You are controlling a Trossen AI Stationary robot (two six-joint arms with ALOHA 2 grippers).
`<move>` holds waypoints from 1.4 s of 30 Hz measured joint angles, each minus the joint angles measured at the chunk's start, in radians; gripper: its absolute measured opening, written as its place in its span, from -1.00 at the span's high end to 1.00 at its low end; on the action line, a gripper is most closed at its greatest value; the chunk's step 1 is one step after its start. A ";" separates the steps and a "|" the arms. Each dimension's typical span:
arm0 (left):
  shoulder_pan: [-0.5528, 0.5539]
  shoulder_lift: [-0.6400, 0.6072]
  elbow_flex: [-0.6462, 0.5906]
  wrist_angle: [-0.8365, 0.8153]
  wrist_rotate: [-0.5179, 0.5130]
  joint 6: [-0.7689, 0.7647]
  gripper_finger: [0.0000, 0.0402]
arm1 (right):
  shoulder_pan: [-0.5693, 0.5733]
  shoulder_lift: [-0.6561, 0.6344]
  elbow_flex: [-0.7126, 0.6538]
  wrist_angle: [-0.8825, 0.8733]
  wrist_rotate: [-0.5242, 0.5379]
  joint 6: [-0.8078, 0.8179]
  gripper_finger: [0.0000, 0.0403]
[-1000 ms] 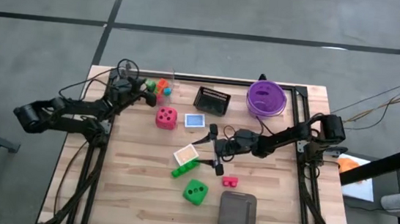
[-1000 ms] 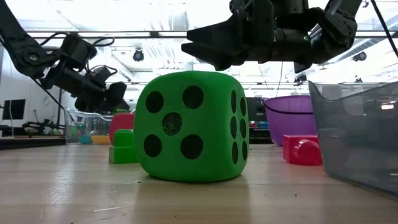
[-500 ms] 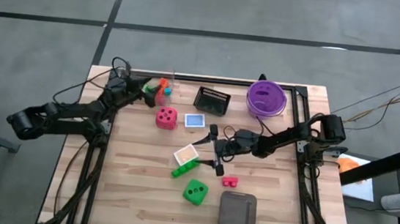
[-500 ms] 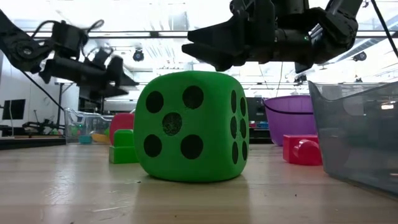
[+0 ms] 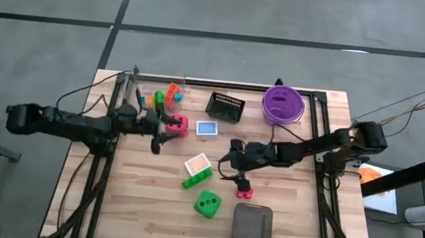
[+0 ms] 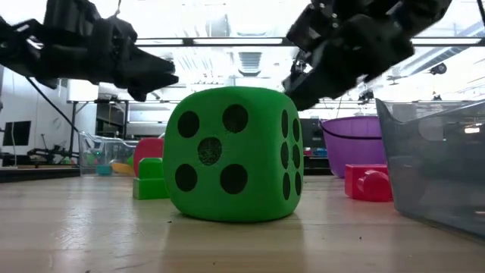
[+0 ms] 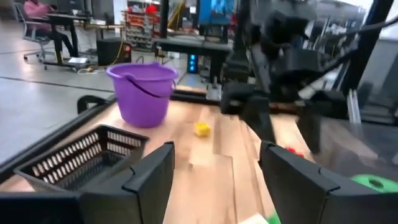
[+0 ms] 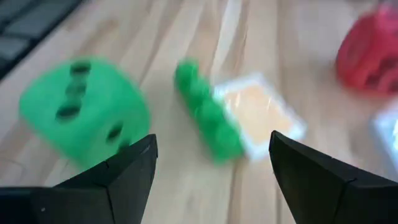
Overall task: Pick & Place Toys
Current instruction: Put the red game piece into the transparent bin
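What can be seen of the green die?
The green die is a big rounded cube, matte and soft-looking, with black dots: five on the face toward the low camera, six on the side beside it. It sits flat on the table, near the front edge, apart from the green brick and the clear container. Nothing touches it; the right gripper, open, hovers nearby.

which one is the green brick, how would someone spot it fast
Start at the big green dotted die near the front edge of the wooden table, beside the grey translucent bin. Just behind it lies the small green plastic brick, touching the orange-faced picture card. It is the only long, studded green piece; the die is a cube.
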 joint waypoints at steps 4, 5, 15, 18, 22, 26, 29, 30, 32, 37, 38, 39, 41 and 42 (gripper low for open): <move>-0.150 0.000 0.000 -0.029 -0.164 0.038 -0.14 | 0.024 -0.050 0.032 -0.253 0.005 0.068 -0.51; -0.177 0.000 -0.001 -0.036 -0.197 0.042 -0.14 | 0.031 -0.057 0.039 -0.305 0.005 0.084 -0.51; -0.239 0.000 -0.001 -0.046 -0.290 0.057 -0.14 | 0.075 -0.056 0.098 -0.617 -0.027 0.200 -0.51; -0.239 0.000 -0.001 -0.046 -0.298 0.057 -0.14 | 0.086 -0.035 0.102 -0.630 -0.064 0.216 -0.51; -0.239 0.000 -0.001 -0.046 -0.305 0.057 -0.14 | 0.092 -0.005 0.111 -0.665 -0.067 0.220 -0.51; -0.238 0.000 -0.001 -0.049 -0.308 0.058 -0.14 | 0.092 0.027 0.114 -0.671 -0.063 0.220 -0.51; -0.238 0.000 -0.001 -0.052 -0.309 0.059 -0.14 | 0.092 0.053 0.115 -0.672 -0.050 0.215 -0.51; -0.238 0.000 -0.001 -0.052 -0.311 0.060 -0.13 | 0.092 0.060 0.116 -0.672 -0.046 0.214 -0.51; -0.238 0.000 -0.001 -0.052 -0.312 0.060 -0.13 | 0.092 0.073 0.117 -0.667 -0.039 0.208 -0.51; -0.238 0.000 -0.001 -0.053 -0.312 0.060 -0.13 | 0.093 0.095 0.133 -0.671 0.014 0.192 -0.51; -0.238 0.000 -0.001 -0.053 -0.312 0.060 -0.13 | 0.093 0.100 0.139 -0.671 0.023 0.186 -0.51; -0.238 0.000 -0.001 -0.053 -0.312 0.060 -0.13 | 0.093 0.103 0.146 -0.672 0.038 0.183 -0.51; -0.238 0.000 -0.001 -0.053 -0.312 0.060 -0.13 | 0.093 0.109 0.159 -0.672 0.072 0.172 -0.51; -0.238 0.000 -0.001 -0.053 -0.312 0.060 -0.13 | 0.093 0.110 0.163 -0.674 0.081 0.165 -0.51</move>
